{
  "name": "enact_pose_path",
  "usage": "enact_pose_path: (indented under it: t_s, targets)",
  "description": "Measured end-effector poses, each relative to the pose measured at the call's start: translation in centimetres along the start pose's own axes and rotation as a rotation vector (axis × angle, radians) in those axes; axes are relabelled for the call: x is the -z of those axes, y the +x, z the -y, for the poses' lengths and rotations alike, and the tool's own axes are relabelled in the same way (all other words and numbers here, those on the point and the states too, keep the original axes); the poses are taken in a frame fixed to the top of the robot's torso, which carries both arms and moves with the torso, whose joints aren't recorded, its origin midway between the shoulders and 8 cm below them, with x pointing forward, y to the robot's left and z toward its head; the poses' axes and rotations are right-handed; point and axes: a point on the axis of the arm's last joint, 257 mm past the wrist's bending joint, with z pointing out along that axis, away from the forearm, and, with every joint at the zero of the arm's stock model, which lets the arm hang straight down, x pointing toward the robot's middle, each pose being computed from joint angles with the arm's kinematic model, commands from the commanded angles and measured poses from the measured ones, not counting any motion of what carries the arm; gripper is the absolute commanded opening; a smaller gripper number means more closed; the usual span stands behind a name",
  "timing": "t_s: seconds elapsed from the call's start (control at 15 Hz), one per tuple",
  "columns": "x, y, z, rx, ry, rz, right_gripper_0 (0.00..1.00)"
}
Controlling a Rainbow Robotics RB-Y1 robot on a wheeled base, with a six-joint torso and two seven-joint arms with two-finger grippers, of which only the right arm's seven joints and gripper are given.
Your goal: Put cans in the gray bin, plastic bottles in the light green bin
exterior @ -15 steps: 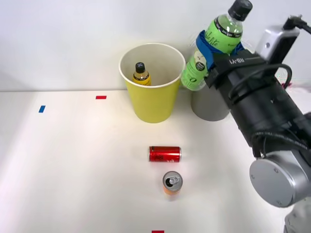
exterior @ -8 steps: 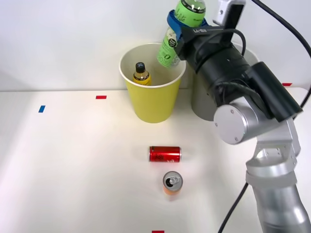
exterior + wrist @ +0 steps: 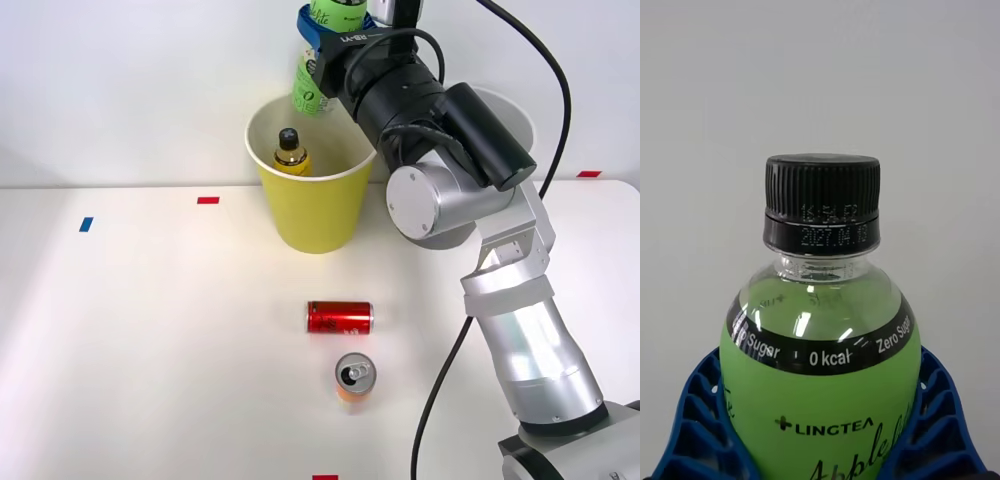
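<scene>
Green bottle (image 3: pixel 318 62) now over light green bin (image 3: pixel 314 205)

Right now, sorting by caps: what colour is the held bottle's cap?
Black, ribbed cap on the green bottle; clearest in the right wrist view.

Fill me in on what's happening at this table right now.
The right gripper holds the green bottle clamped between its blue fingers, raised above the rim of the light green bin. The yellow-amber bottle already sits inside that bin. The red can lies on its side on the table, with the orange can upright just in front of it. The gray bin stands behind the arm.
</scene>
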Motion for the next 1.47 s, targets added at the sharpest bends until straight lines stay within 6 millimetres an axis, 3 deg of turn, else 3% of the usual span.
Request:
enact_pose_path:
  t_s: [0.07,1.2,1.47]
  targets:
    - [0.0,0.0,0.1,0.012,0.001,-0.001,1.0]
    - [0.5,1.8,-0.7,0.117,-0.026,-0.035,1.0]
    - [3.5,1.7,-0.9,0.138,-0.045,0.028,1.0]
